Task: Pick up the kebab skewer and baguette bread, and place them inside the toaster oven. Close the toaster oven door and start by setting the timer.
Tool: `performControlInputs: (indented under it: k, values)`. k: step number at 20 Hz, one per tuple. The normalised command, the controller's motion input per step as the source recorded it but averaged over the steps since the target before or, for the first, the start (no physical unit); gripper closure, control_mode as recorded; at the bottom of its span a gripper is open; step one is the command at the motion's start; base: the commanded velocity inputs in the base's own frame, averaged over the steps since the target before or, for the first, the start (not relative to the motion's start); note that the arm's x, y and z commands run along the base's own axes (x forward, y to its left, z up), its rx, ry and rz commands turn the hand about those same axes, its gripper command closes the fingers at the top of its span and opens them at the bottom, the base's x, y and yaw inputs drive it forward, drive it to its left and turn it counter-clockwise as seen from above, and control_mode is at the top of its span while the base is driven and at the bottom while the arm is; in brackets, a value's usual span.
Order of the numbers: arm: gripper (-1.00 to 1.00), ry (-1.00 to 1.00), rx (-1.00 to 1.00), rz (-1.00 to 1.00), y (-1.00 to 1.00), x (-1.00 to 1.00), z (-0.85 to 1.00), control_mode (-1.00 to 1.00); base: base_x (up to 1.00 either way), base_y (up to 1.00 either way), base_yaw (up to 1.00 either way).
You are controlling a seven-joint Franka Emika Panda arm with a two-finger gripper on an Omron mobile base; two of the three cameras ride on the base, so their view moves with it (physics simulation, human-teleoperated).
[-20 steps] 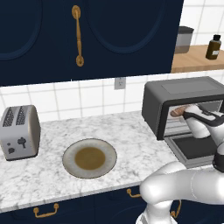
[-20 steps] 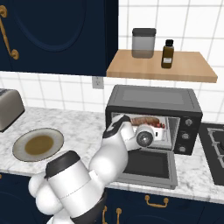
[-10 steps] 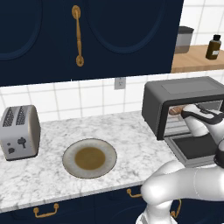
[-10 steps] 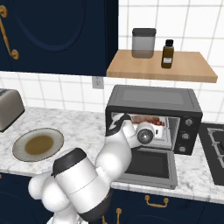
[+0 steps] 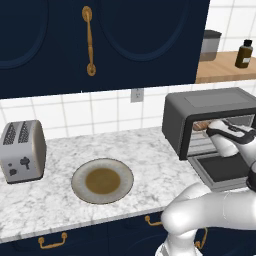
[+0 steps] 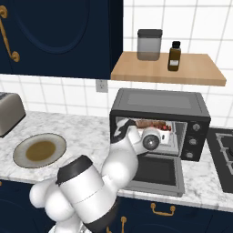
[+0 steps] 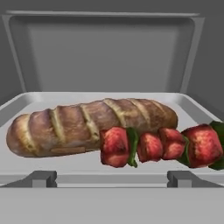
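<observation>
- We saw the baguette bread [image 7: 89,126] and kebab skewer [image 7: 164,145] lying inside the toaster oven [image 6: 160,103].
- Our tool [image 6: 150,139] stood open, empty.
- The toaster oven door [image 6: 156,171] remained down; closing and timer were left.

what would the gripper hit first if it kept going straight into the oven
Most likely the tray's front edge: in the hand view it lies nearest, with the skewer across the front of the baguette, both resting inside the toaster oven. Depth is hard to judge, so it could touch the baguette almost at once.
</observation>
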Motion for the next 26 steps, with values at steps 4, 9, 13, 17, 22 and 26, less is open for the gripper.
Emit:
performControlInputs:
  k: [4, 9, 13, 17, 22, 26]
  values:
    - [-1.0, 0.0, 0.0, 0.0, 0.0, -0.55, 0.0, -1.0, 0.0, 0.0, 0.0]
    - [-1.0, 0.0, 0.0, 0.0, 0.0, -0.56, 0.0, -1.0, 0.0, 0.0, 0.0]
    - [-1.0, 0.01, 0.0, 0.0, -0.05, -0.38, 0.02, -1.0, 0.0, 0.0, 0.0]
    - [-1.0, 0.0, 0.0, 0.02, -0.25, -0.44, 0.0, -1.0, 0.0, 0.0, 0.0]
    - [-1.0, 0.01, 0.0, 0.02, -0.37, -0.75, 0.0, -1.0, 0.0, 0.0, 0.0]
    - [-1.0, 0.0, 0.0, 0.03, -0.47, -0.86, -0.16, -1.0, 0.0, 0.0, 0.0]
